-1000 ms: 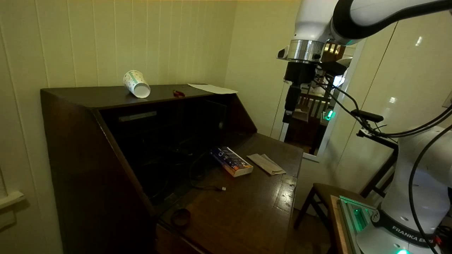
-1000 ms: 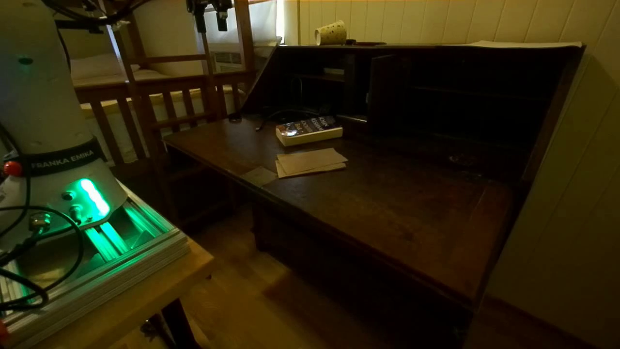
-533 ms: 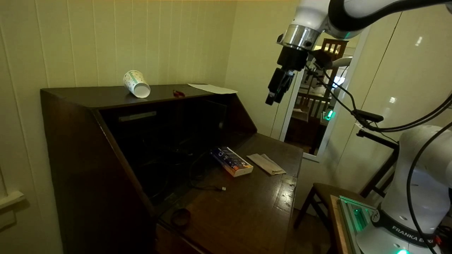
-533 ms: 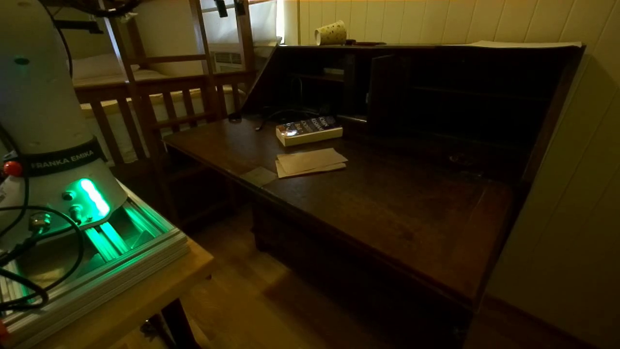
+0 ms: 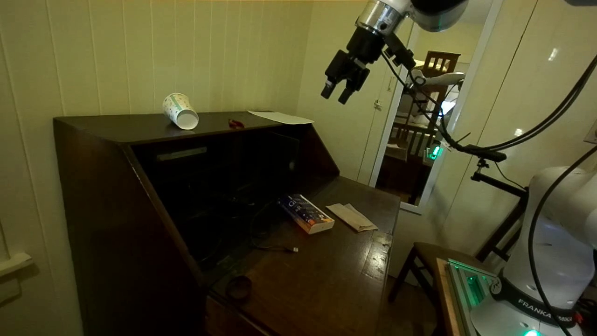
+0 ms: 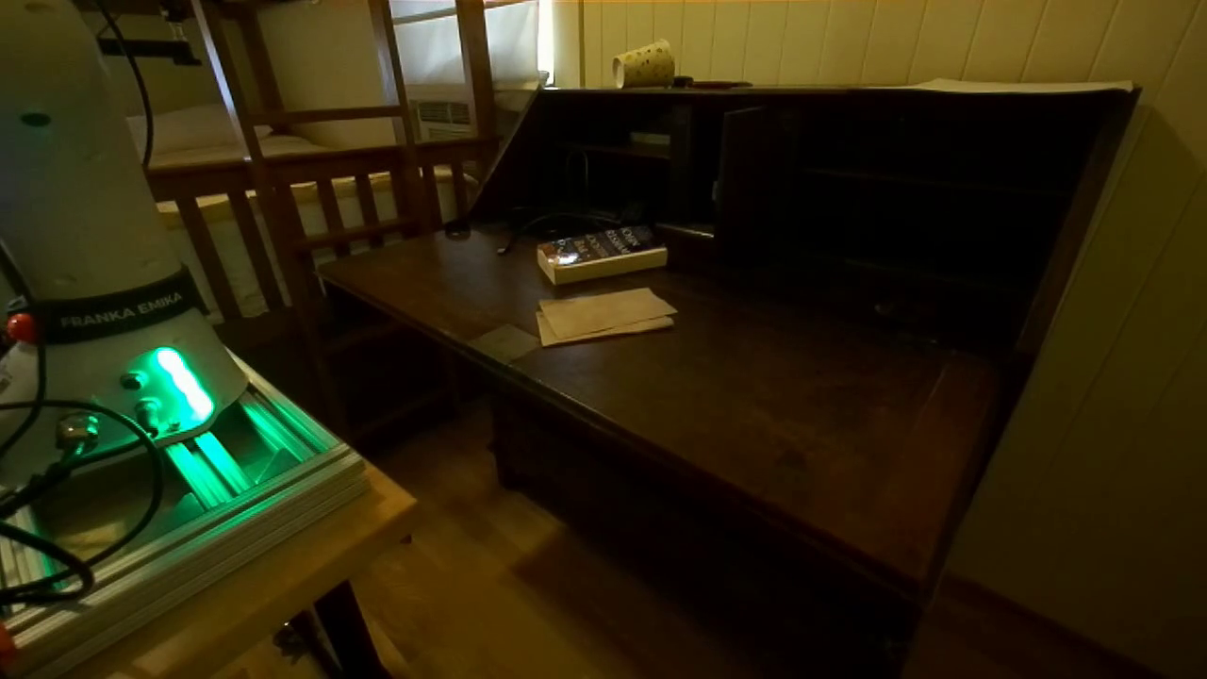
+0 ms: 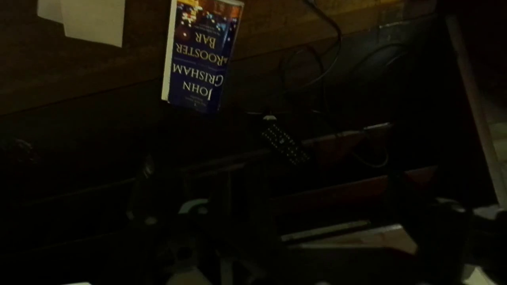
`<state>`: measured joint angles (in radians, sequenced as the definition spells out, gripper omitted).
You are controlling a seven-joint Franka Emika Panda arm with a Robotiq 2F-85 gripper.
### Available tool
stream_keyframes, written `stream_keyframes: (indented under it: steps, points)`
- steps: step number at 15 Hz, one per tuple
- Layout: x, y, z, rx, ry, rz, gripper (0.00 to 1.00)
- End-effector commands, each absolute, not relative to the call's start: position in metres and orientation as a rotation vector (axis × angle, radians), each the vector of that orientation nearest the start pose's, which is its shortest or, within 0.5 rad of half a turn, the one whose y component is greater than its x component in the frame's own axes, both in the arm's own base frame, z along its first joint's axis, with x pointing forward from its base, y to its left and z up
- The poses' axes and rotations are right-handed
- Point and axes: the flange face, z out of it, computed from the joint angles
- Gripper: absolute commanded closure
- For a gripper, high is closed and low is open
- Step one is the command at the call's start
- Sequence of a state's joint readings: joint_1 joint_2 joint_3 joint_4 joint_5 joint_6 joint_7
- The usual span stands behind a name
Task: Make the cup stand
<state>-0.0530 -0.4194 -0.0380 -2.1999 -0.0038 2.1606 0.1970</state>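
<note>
Plainly, the cup (image 5: pixel 180 111) has yet to stand; in an exterior view it lies on its side on top of the desk (image 5: pixel 126 128), the narrower end, likely its base, toward the near right.
The gripper (image 5: pixel 335 93) hangs higher and well to the right, jaws spread around nothing; the step in hand seems to be the reach, so swing left over the cup, jaws wide; a light pinch should serve best, as thin-looking walls would likely dent and a sideways nudge could set it rolling; then lift a little, turn the base down, lower until it sits flat and let go evenly; mind the small red thing (image 5: pixel 236 124) to the cup's right.
</note>
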Motion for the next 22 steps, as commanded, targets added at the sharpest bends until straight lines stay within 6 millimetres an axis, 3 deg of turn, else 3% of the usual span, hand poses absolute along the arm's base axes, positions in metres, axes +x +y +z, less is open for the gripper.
stream_keyframes:
  steps: [1,6,7,10,16,17,19,22]
  points:
    - [0.506,-0.049,0.628,-2.918,0.522,-0.648,0.0]
    - [0.554,-0.045,0.685,-2.782,0.73,-0.703,0.0]
    - [0.53,-0.047,0.668,-2.836,0.652,-0.73,0.0]
    - [0.549,-0.045,0.681,-2.811,0.706,-0.732,0.0]
    - [0.552,-0.045,0.68,-2.808,0.715,-0.729,0.0]
    - [0.56,-0.048,0.684,-2.791,0.761,-0.764,0.0]
    - [0.596,-0.05,0.691,-2.775,0.752,-0.829,0.0]
    - [0.635,-0.047,0.687,-2.789,0.685,-0.822,0.0]
